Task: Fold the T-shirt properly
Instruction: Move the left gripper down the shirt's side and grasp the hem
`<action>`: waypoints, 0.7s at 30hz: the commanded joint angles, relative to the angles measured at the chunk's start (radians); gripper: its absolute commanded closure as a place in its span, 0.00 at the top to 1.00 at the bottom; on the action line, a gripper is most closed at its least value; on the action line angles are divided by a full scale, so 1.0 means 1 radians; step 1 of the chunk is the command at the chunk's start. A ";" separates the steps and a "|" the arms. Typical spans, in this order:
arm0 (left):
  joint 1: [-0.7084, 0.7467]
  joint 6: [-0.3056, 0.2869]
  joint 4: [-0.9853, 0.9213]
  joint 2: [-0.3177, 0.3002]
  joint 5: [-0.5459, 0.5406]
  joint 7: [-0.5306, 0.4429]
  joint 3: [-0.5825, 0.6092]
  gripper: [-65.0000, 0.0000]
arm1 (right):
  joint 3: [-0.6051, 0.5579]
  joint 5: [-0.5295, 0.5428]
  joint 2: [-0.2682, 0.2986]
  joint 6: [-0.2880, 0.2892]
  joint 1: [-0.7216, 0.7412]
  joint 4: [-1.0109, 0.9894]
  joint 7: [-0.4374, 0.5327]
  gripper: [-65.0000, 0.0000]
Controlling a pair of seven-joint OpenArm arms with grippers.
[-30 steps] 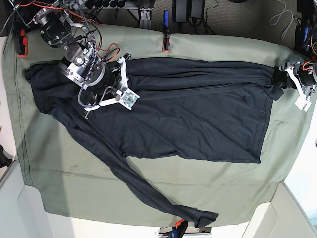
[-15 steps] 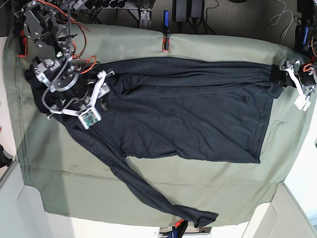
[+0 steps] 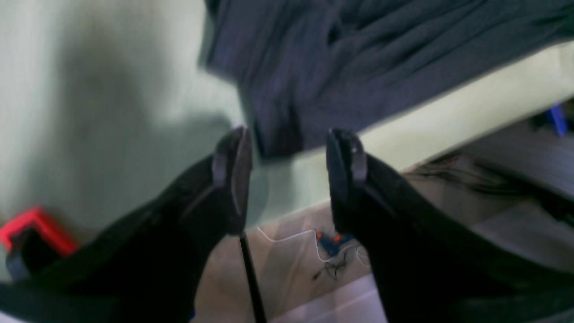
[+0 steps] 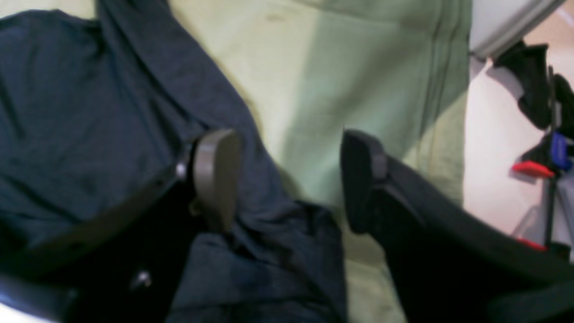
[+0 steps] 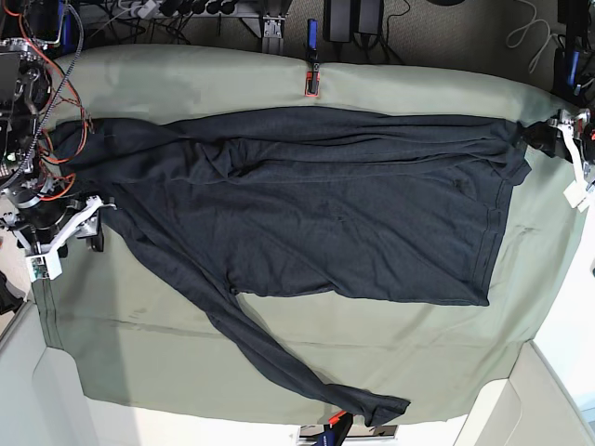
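The T-shirt (image 5: pixel 353 204) lies spread flat on the sage-green table cloth (image 5: pixel 186 316), with one long sleeve (image 5: pixel 279 358) trailing toward the front edge. My right gripper (image 5: pixel 91 221) is open at the shirt's left end. In the right wrist view (image 4: pixel 287 172) its fingers (image 4: pixel 215 175) straddle dark fabric (image 4: pixel 89 112) without closing on it. My left gripper (image 5: pixel 558 130) is open at the shirt's far right corner. In the left wrist view (image 3: pixel 287 150) the shirt's corner (image 3: pixel 314 80) lies just beyond the fingertips (image 3: pixel 235 170).
A red clamp (image 5: pixel 311 84) pins the cloth at the back edge and another (image 5: pixel 337 420) at the front. A red clamp also shows in the left wrist view (image 3: pixel 31 229). Cables and power bricks (image 5: pixel 353 19) lie behind the table. The table edge is close to both grippers.
My right arm has swung left from the shirt's upper chest to its left end. The left gripper has drawn back slightly to the right, and the shirt's right corner now lies flatter.
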 commanded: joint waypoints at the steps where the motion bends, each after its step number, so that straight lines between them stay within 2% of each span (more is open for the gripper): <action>1: 0.004 -0.005 0.010 -0.046 -0.008 0.002 -0.013 0.46 | 0.012 0.011 0.011 0.008 0.027 0.006 0.023 0.55; 3: 0.014 -0.005 0.010 -0.060 0.022 -0.021 -0.013 0.46 | 0.013 0.014 0.011 0.009 0.037 -0.003 0.024 0.55; 6: 0.009 -0.005 0.010 -0.064 0.090 -0.132 -0.027 0.46 | 0.012 0.069 0.011 0.008 0.060 -0.023 0.024 0.55; 8: 0.005 -0.005 0.010 -0.055 0.098 -0.187 -0.070 0.46 | 0.012 0.089 0.006 0.008 0.075 -0.045 0.024 0.55; 12: -0.060 -0.005 0.011 -0.027 0.077 -0.184 -0.145 0.46 | 0.012 0.090 -0.024 0.010 0.111 -0.130 0.047 0.55; 18: -0.156 -0.005 0.011 -0.024 0.048 -0.191 -0.144 0.46 | 0.012 0.088 -0.074 0.035 0.220 -0.348 0.078 0.55; 21: -0.175 -0.005 0.010 -0.021 0.048 -0.195 -0.144 0.46 | 0.012 0.087 -0.089 0.076 0.267 -0.474 0.085 0.55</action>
